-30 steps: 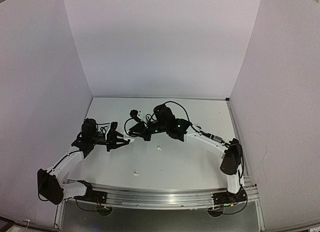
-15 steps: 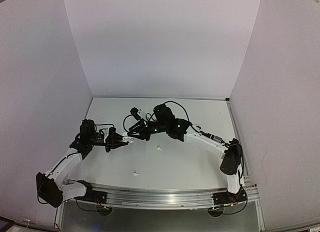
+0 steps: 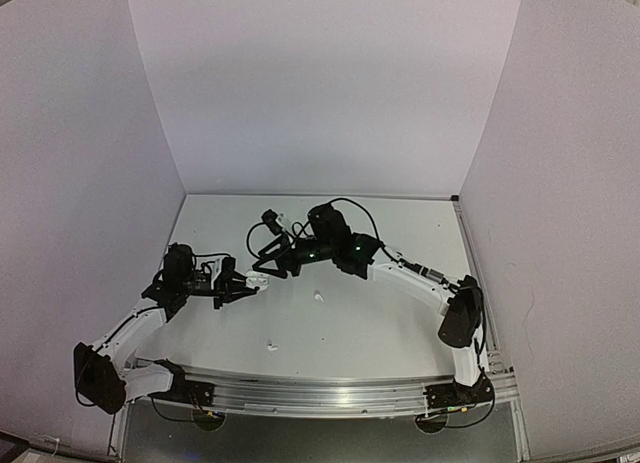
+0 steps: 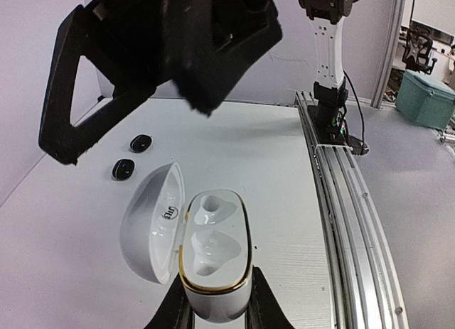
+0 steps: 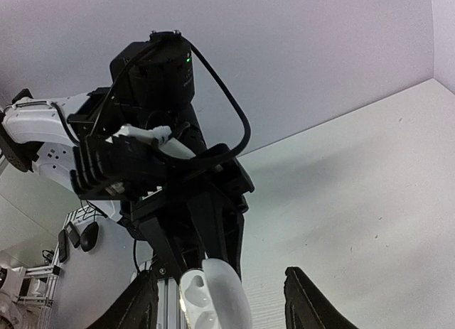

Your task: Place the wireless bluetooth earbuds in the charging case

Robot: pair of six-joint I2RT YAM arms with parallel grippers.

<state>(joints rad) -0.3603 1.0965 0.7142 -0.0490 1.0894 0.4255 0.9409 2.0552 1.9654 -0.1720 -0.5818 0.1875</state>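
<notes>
The left gripper has its jaws clamped on the white charging case, whose lid is swung wide. The right gripper hovers just over it, jaws apart. Two black earbuds lie on the tabletop beyond the case.

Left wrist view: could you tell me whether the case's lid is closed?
No, the lid hangs open beside the case.

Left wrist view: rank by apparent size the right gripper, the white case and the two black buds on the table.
1. Right gripper, inflated by nearness.
2. White case.
3. Two black buds, alike.
</notes>
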